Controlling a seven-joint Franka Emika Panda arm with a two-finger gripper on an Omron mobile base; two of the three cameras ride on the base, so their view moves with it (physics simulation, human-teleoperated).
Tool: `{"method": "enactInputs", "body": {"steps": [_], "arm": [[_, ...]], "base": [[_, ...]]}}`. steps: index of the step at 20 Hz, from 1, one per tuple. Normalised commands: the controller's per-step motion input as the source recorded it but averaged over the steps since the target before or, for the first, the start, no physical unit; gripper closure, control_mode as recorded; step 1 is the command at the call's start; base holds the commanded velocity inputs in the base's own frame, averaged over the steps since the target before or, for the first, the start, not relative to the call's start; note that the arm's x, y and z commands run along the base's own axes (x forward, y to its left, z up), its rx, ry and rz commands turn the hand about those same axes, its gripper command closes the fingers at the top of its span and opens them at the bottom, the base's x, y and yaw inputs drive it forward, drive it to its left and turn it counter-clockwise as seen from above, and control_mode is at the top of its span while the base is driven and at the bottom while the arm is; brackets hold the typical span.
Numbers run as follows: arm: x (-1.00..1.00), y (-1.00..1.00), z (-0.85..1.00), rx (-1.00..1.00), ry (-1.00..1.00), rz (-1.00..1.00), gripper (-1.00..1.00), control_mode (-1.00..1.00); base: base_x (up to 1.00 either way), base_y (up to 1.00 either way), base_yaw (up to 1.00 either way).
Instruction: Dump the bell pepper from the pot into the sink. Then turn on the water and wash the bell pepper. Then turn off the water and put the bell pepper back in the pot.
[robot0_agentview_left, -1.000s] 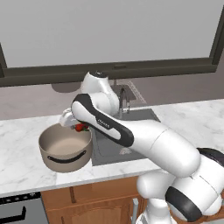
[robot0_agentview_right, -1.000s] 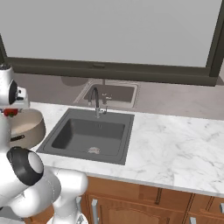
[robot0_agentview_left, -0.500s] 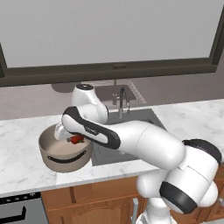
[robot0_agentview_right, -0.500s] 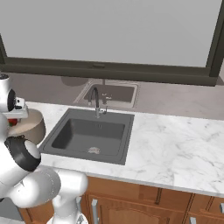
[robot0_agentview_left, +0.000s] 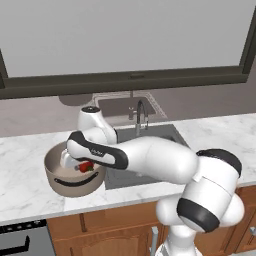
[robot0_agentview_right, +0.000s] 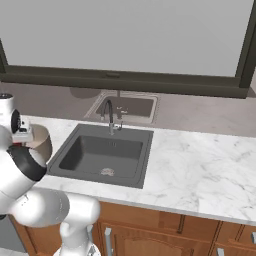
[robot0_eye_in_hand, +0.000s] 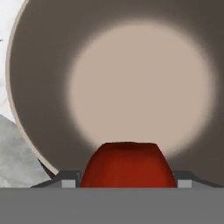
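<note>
The red bell pepper (robot0_agentview_left: 86, 166) hangs just inside the beige pot (robot0_agentview_left: 75, 188), and my gripper (robot0_agentview_left: 81, 165) is shut on it. In the hand view the bell pepper (robot0_eye_in_hand: 127, 164) sits between my fingertips (robot0_eye_in_hand: 68, 180), with the pot's pale floor (robot0_eye_in_hand: 140, 87) straight below. The pot (robot0_agentview_right: 44, 144) stands on the marble counter left of the dark grey sink (robot0_agentview_left: 152, 136). The sink (robot0_agentview_right: 100, 152) holds nothing but its drain, and no water runs from the curved faucet (robot0_agentview_right: 109, 114).
A smaller, paler reflection of the sink shows on the wall behind the faucet (robot0_agentview_left: 139, 117), below the dark window ledge. White marble counter (robot0_agentview_left: 220, 131) stretches right of the sink. My own white arm arches over the sink's left edge. An oven front (robot0_agentview_left: 20, 241) sits low on the left.
The arm has swung left and down, carrying the bell pepper from above the pot's right rim to inside the pot. The grip has stayed the same.
</note>
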Motion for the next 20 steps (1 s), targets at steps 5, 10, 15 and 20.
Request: {"method": "enactInputs", "body": {"steps": [5,10,15,20], "arm": [[0.23,0.03,-0.17,0.00,0.01,0.00,1.00,-1.00],[0.20,0.03,-0.15,0.00,0.01,0.00,1.00,-1.00],[0.05,0.11,-0.23,-0.03,0.00,0.00,1.00,-1.00],[0.00,0.15,-0.22,-0.07,0.00,0.00,-1.00,-1.00]], "base": [[0.00,0.00,0.00],[0.00,0.00,0.00],[0.00,0.00,0.00],[0.00,0.00,0.00]]}}
